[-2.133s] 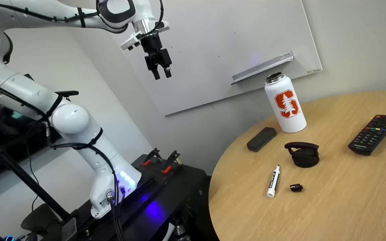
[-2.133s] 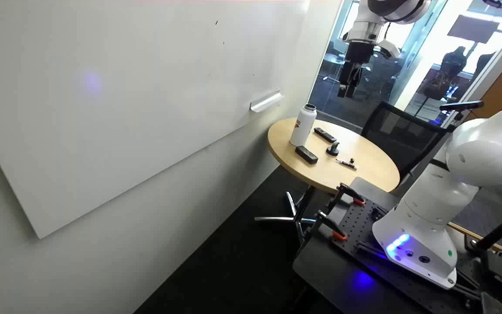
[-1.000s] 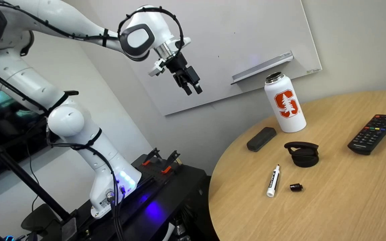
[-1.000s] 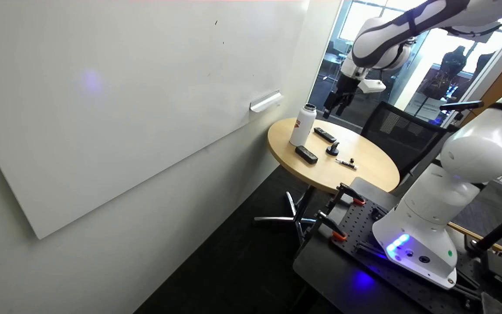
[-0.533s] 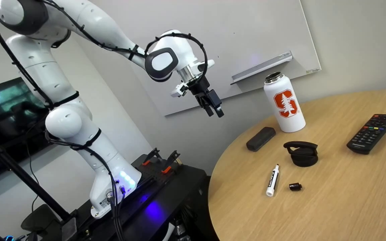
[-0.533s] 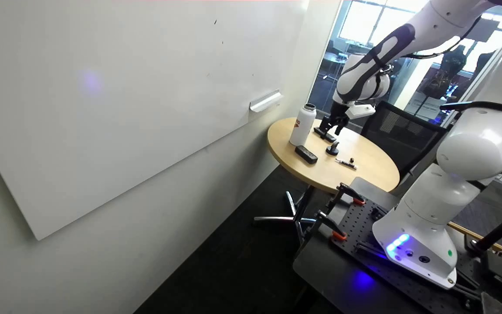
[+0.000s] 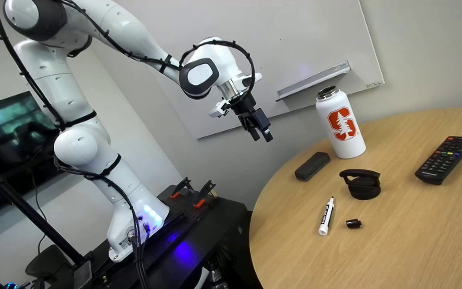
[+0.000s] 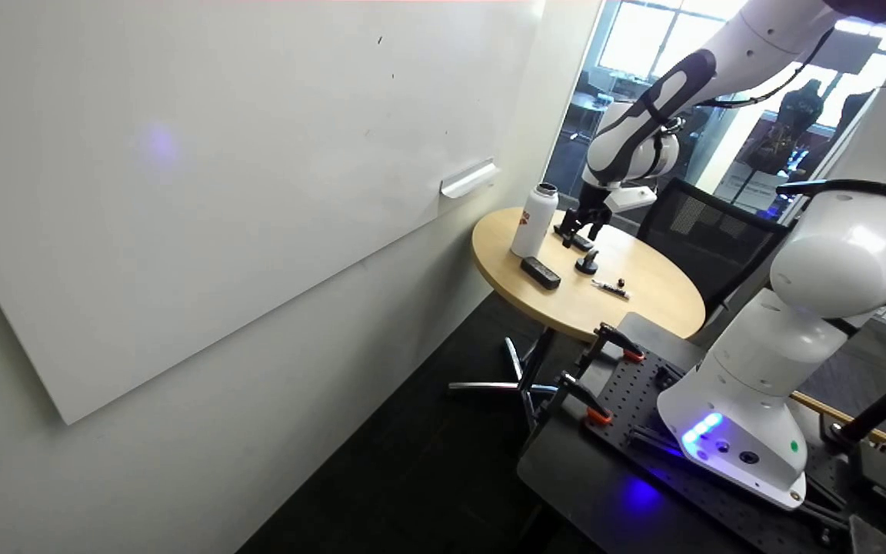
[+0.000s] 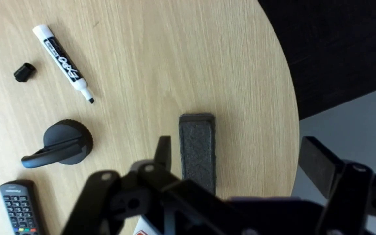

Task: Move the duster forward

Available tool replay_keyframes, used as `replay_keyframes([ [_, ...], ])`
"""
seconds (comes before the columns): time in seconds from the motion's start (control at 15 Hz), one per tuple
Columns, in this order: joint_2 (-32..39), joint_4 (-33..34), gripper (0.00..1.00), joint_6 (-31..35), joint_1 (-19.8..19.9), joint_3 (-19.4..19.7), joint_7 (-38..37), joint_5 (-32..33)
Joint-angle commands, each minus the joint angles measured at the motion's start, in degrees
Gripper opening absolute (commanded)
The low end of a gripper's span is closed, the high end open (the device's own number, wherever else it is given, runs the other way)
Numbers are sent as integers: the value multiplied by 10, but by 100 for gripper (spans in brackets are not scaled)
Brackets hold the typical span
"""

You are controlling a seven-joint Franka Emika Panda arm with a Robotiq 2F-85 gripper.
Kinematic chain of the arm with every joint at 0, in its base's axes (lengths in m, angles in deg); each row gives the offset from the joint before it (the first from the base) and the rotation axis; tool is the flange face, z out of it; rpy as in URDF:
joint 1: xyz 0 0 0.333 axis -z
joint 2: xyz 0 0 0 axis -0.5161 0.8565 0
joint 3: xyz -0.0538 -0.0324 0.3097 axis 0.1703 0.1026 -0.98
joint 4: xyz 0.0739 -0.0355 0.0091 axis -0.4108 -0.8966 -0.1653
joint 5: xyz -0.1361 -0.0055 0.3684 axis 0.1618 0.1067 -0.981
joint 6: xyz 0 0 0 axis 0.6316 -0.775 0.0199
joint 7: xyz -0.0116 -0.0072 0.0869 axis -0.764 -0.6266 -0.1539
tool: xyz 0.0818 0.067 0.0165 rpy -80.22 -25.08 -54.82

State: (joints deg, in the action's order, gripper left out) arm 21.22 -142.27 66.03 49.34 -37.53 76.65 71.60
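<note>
Some way above the table, hovering with pincer spread wide; in the wrist view, framing between parted fingers the duster near the white bottle

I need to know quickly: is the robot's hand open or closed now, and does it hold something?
Hand: open, holding nothing; the duster is not gripped.

Overexposed window, violet glow on whiteboard, soft shadows on table, jaws blurred
</note>
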Motion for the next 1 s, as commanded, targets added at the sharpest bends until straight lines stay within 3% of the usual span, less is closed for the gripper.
replay_keyframes([
  [0.0, 62, 44, 100, 14, 12, -18, 21, -40],
  [0.27, 133, 96, 100, 39, 35, -36, 29, -83],
  [0.73, 243, 187, 100, 61, 66, -52, 28, -65],
  [0.93, 272, 225, 100, 47, 95, -80, 57, -72],
])
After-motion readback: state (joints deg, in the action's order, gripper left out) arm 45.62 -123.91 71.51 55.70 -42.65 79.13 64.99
